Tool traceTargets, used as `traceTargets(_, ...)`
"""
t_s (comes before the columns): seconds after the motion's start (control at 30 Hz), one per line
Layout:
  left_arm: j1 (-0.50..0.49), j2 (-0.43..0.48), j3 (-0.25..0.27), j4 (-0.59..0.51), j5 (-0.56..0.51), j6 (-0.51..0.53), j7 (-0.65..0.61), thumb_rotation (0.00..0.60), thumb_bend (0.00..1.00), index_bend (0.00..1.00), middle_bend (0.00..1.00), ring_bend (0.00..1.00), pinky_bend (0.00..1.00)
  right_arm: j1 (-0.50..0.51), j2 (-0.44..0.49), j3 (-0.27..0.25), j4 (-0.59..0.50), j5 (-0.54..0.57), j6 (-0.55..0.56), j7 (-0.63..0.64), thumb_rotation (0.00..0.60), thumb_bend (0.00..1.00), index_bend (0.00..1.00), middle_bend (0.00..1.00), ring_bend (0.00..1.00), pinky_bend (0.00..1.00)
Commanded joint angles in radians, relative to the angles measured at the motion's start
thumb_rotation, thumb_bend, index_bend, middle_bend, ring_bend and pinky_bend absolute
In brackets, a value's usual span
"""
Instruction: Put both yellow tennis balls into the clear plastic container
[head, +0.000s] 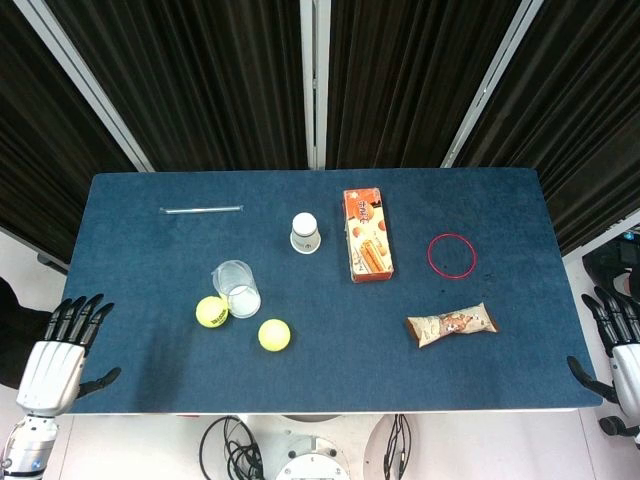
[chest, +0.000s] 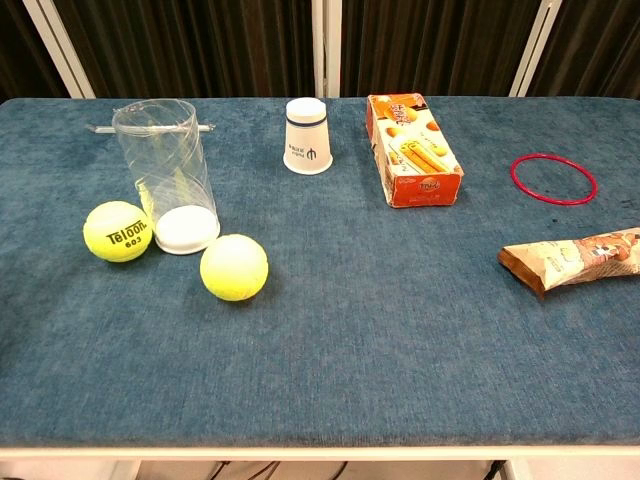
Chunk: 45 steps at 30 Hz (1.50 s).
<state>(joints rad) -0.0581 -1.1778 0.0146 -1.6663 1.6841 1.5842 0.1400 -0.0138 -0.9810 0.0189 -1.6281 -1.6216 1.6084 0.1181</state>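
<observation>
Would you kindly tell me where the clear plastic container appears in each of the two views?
Head view: the clear plastic container stands left of centre, just right of one tennis ball.
Chest view: it stands upright at upper left, beside the printed tennis ball.
Shared landmark: the upturned paper cup, up and to its right.
</observation>
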Motion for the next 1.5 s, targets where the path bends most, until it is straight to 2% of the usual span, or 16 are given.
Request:
traceTargets(0.03, 0.0, 0.0, 0.0, -0.001, 0.0, -0.001, 0.002, 0.6, 0.07, 0.11, 0.04, 0.0, 0.06, 0.0, -0.001, 0.0, 0.003, 0.001, 0.0, 0.004, 0.6, 0.21, 0.0, 0.0, 0.0, 0.0)
traceTargets(0.4, -0.037, 0.001, -0.003, -0.019, 0.033, -0.039, 0.021, 0.6, 0.07, 0.11, 0.04, 0.0, 0.05, 0.0, 0.007, 0.005, -0.001, -0.003, 0.01, 0.017, 0.6, 0.21, 0.0, 0.0, 0.0, 0.0)
traceTargets(0.53, -0.084, -0.005, -0.022, -0.036, 0.023, -0.101, 0.025, 0.6, 0.07, 0.11, 0.04, 0.0, 0.06, 0.002, 0.007, 0.004, -0.002, -0.011, 0.01, 0.016, 0.6, 0.21, 0.0, 0.0, 0.0, 0.0)
traceTargets(0.7, -0.161, -0.043, -0.059, -0.036, -0.048, -0.223, -0.021, 0.6, 0.07, 0.11, 0.04, 0.0, 0.06, -0.003, 0.007, 0.0, 0.001, -0.014, 0.017, 0.023, 0.6, 0.21, 0.0, 0.0, 0.0, 0.0)
traceTargets(0.87, -0.249, -0.117, -0.114, 0.03, -0.144, -0.346, -0.089, 0.6, 0.07, 0.11, 0.04, 0.0, 0.07, -0.012, 0.013, 0.003, 0.008, -0.002, 0.026, 0.035, 0.6, 0.21, 0.0, 0.0, 0.0, 0.0)
traceTargets(1.03, -0.318, -0.203, -0.146, 0.122, -0.237, -0.455, -0.13, 0.6, 0.06, 0.1, 0.04, 0.0, 0.07, -0.019, 0.017, 0.005, 0.015, 0.01, 0.033, 0.046, 0.6, 0.21, 0.0, 0.0, 0.0, 0.0)
traceTargets(1.2, -0.36, -0.251, -0.139, 0.183, -0.27, -0.535, -0.2, 0.6, 0.04, 0.1, 0.04, 0.0, 0.08, -0.021, 0.015, 0.008, 0.024, 0.019, 0.033, 0.058, 0.6, 0.21, 0.0, 0.0, 0.0, 0.0)
traceTargets(1.5, -0.392, -0.302, -0.126, 0.238, -0.289, -0.574, -0.252, 0.6, 0.03, 0.1, 0.06, 0.0, 0.08, -0.014, 0.008, 0.01, 0.039, 0.028, 0.012, 0.071, 0.6, 0.21, 0.0, 0.0, 0.0, 0.0)
